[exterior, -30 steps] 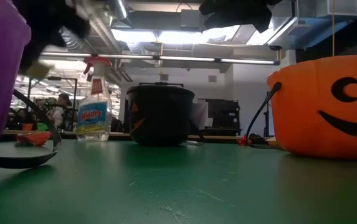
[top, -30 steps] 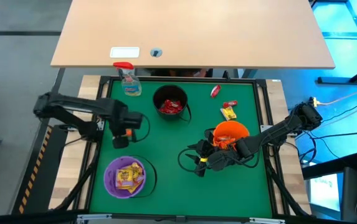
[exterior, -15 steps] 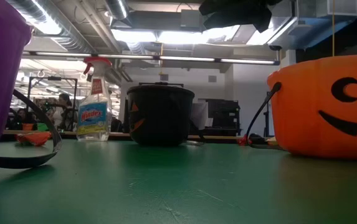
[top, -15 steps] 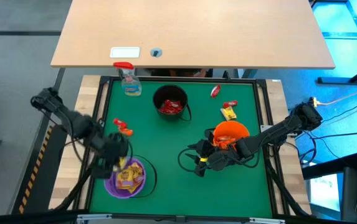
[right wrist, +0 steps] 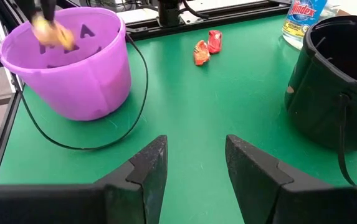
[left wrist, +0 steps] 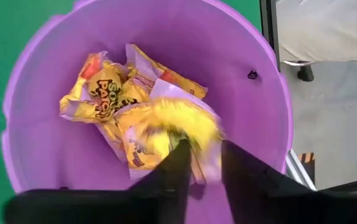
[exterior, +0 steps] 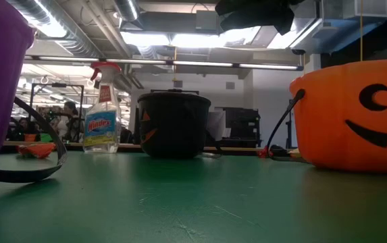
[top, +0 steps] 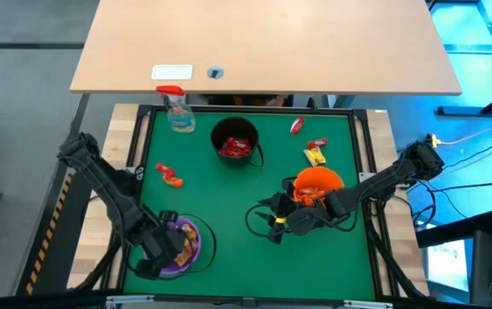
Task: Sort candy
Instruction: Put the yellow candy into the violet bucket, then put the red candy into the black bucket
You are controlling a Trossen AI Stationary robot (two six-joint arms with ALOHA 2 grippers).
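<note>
Down at the lower left of the high view, the left pincer (left wrist: 200, 163) hangs inside the purple bucket (top: 192, 256), its fingers opening to let a yellow candy (left wrist: 177, 127) drop towards the pile of yellow packets (left wrist: 106, 93) lying on the bucket floor. Right of centre, the right pincer (top: 273, 225) waits high over the green desk (top: 228, 197) beside the orange bucket (top: 318, 182), fingers spread with nothing between them. Red sweets (top: 236, 147) fill the black bucket (top: 218, 130) near the top. Loose pieces lie on the desk: an orange-red pair (top: 168, 175) at left, and red (top: 296, 126) and yellow (top: 315, 156) ones at upper right.
</note>
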